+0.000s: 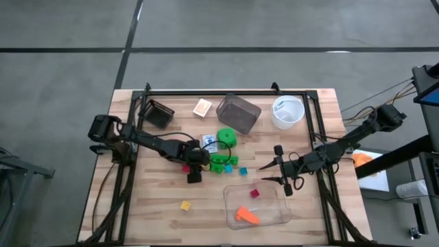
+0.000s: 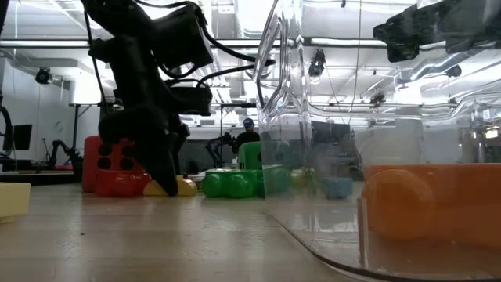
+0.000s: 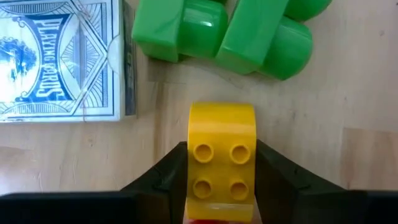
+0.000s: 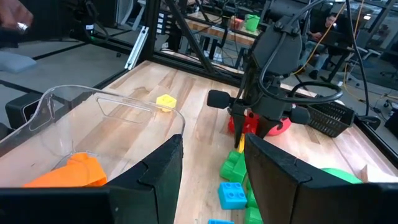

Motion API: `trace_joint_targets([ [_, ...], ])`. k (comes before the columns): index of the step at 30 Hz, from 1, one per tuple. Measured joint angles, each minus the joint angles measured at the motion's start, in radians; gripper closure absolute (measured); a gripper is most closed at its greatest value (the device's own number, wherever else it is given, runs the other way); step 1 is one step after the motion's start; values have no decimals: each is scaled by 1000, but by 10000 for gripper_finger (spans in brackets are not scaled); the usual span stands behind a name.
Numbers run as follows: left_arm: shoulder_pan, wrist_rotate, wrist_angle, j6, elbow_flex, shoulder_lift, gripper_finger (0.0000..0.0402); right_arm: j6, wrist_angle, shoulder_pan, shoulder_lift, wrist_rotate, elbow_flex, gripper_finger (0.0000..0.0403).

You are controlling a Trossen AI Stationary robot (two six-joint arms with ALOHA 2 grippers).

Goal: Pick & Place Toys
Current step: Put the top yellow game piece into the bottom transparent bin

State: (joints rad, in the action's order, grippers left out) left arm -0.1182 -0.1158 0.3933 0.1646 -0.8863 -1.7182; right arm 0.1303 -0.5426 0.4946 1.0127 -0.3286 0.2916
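Right now my left gripper (image 1: 195,167) is down low in the middle of the table (image 1: 158,206), and its two dark fingers (image 3: 163,177) are squeezed onto the sides of a yellow brick (image 3: 222,158). My left wrist view shows the brick's four round bumps facing me, with a bit of red peeking out under it. Just beside it lies the blue and white card pack (image 3: 59,59), flat on the wood. Near it sit the green bricks (image 3: 217,31), close together.

From above, I see the green die (image 1: 226,138) right behind the green bricks. A small teal brick (image 1: 242,171) lies next to them. Another little yellow brick (image 1: 185,205) sits alone near the front of the table. The tan block (image 1: 202,107) is at the back, beside a dark box (image 1: 238,113).

My right gripper (image 1: 282,172) hangs in the air just behind the clear tray (image 1: 274,218). Its jaws are partly open and hold nothing. Inside the tray lie an orange brick (image 1: 247,215) and a small pink brick (image 1: 254,193). A white bowl (image 1: 287,112) stands at the back on the right side.
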Motion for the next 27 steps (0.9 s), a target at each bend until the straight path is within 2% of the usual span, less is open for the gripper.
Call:
trace_joint_targets([
  [4, -13, 0, -51, 0, 2, 60, 267, -3, 1, 0, 8, 0, 0, 235],
  [7, -21, 0, -163, -11, 29, 123, 267, -3, -1, 0, 16, 0, 0, 235],
  [12, -27, 18, -462, -40, 103, 240, 267, -3, -12, 0, 28, 0, 0, 235],
  [16, -31, 121, -774, -58, 166, 279, 267, -3, -20, 0, 32, 0, 0, 235],
  [21, -69, 185, -1040, -60, 181, 206, 267, 0, -26, -1, 32, -1, 0, 235],
  [24, -100, 189, -1049, -56, 125, 107, 267, 5, -29, -3, 32, -3, 0, 235],
  [27, -125, 234, -1026, -57, 42, 14, 267, 6, -32, -6, 32, -9, 0, 235],
])
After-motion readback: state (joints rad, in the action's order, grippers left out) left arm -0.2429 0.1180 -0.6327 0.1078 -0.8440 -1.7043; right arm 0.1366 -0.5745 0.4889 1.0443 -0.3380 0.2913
